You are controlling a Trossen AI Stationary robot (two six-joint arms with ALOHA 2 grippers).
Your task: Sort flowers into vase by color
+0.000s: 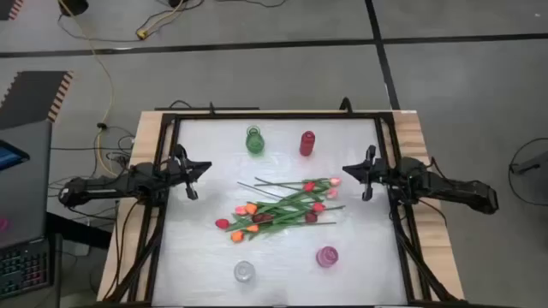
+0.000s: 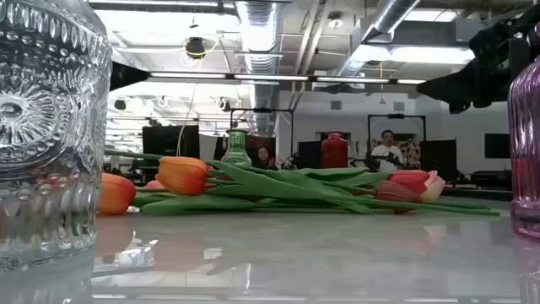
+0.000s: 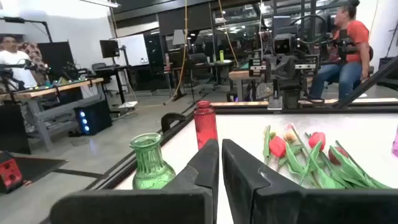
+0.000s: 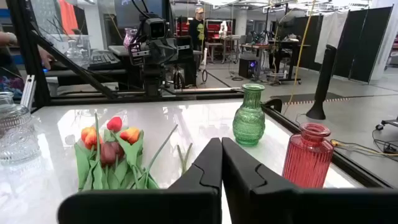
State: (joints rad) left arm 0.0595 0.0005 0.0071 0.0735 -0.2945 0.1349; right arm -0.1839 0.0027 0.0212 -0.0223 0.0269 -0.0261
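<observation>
The flowers (image 1: 278, 208) lie in a loose pile at the middle of the table, tulips with orange, red, pink and maroon heads on green stems; the low view shows the flowers (image 2: 278, 186) flat on the tabletop. Four vases stand around them: green (image 1: 254, 139), red (image 1: 307, 143), clear (image 1: 244, 272) and pink (image 1: 327, 256). My left gripper (image 1: 193, 178) waits at the table's left edge, shut and holding nothing. My right gripper (image 1: 363, 181) waits at the right edge, shut too. Each wrist view shows shut fingers (image 3: 219, 163) (image 4: 221, 163) with vases and tulips beyond them.
A dark frame (image 1: 274, 115) runs round the white tabletop. The green and red vases stand toward the far edge, the clear and pink ones toward the near edge. People sit and stand at benches in the room beyond the table.
</observation>
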